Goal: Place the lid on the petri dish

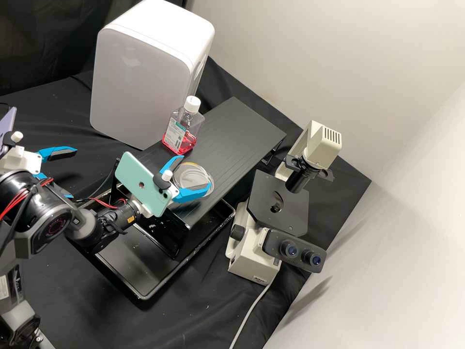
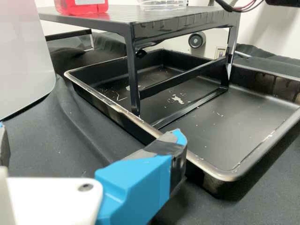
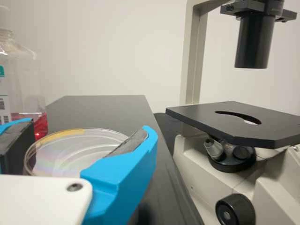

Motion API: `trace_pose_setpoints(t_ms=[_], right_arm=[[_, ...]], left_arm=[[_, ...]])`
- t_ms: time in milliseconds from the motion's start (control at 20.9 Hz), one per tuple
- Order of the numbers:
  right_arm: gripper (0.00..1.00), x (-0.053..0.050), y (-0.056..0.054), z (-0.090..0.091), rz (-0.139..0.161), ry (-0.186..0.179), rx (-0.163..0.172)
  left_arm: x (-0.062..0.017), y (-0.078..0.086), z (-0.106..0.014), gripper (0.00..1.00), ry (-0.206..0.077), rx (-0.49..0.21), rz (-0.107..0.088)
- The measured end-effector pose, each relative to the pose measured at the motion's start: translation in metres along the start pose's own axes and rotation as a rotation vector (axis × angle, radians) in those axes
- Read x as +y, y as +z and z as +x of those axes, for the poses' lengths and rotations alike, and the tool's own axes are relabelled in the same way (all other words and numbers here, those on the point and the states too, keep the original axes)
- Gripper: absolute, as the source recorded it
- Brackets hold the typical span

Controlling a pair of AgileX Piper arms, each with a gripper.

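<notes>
A clear petri dish sits on the near end of the black raised shelf [image 1: 237,138]. My right gripper [image 1: 196,172] straddles it, one blue finger on each side, both touching the lid's rim. In the right wrist view the lid [image 3: 70,149] lies between the fingertips [image 3: 140,145] of that gripper [image 3: 89,129], held just above the dish. My left gripper [image 1: 72,173] hangs open at the far left of the bench, holding nothing. Its blue finger [image 2: 145,180] points at the black tray [image 2: 243,164] under the shelf.
A flask of red liquid [image 1: 182,127] stands on the shelf just behind the dish. Behind that is a big white box [image 1: 147,72]. A microscope [image 1: 286,208] stands to the right of the shelf, its stage [image 3: 234,122] close to the right gripper.
</notes>
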Motion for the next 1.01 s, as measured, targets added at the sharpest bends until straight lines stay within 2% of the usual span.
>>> trace_pose_setpoints(t_ms=[96, 192, 336, 432, 575, 719, 815, 959, 1007], right_arm=[[0.00, 0.0007, 0.0005, 0.0025, 0.019, -0.007, 0.011], [0.00, 0.0018, 0.0009, 0.0032, 0.018, -0.010, 0.016], [0.00, 0.0033, 0.0010, 0.0043, 0.039, -0.004, 0.016], [0.00, 0.0033, 0.0010, 0.0045, 0.039, -0.005, 0.015], [0.00, 0.0022, 0.0018, 0.0068, 0.032, -0.024, -0.004], [0.00, 0.0022, 0.0022, 0.0085, -0.024, -0.033, -0.014], [0.00, 0.0011, 0.0033, 0.0088, -0.077, -0.048, -0.027], [0.00, 0.0017, 0.0038, 0.0096, -0.150, -0.046, -0.036], [0.00, 0.0017, 0.0050, 0.0096, -0.162, -0.047, -0.048]], left_arm=[[0.0000, 0.0000, 0.0000, 1.00, 0.000, 0.000, 0.000], [-0.0001, 0.0002, 0.0000, 1.00, 0.000, 0.001, -0.001], [-0.0003, 0.0009, -0.0002, 1.00, 0.001, 0.005, -0.004], [-0.0004, 0.0011, -0.0002, 1.00, 0.001, 0.005, -0.004], [-0.0004, 0.0011, -0.0002, 1.00, 0.001, 0.005, -0.004], [-0.0003, 0.0011, -0.0002, 1.00, 0.001, 0.006, -0.004], [-0.0018, 0.0007, 0.0002, 1.00, -0.005, 0.008, -0.003], [-0.0038, 0.0001, 0.0008, 1.00, -0.014, 0.012, -0.003], [-0.0042, 0.0000, 0.0008, 1.00, -0.015, 0.012, -0.003]])
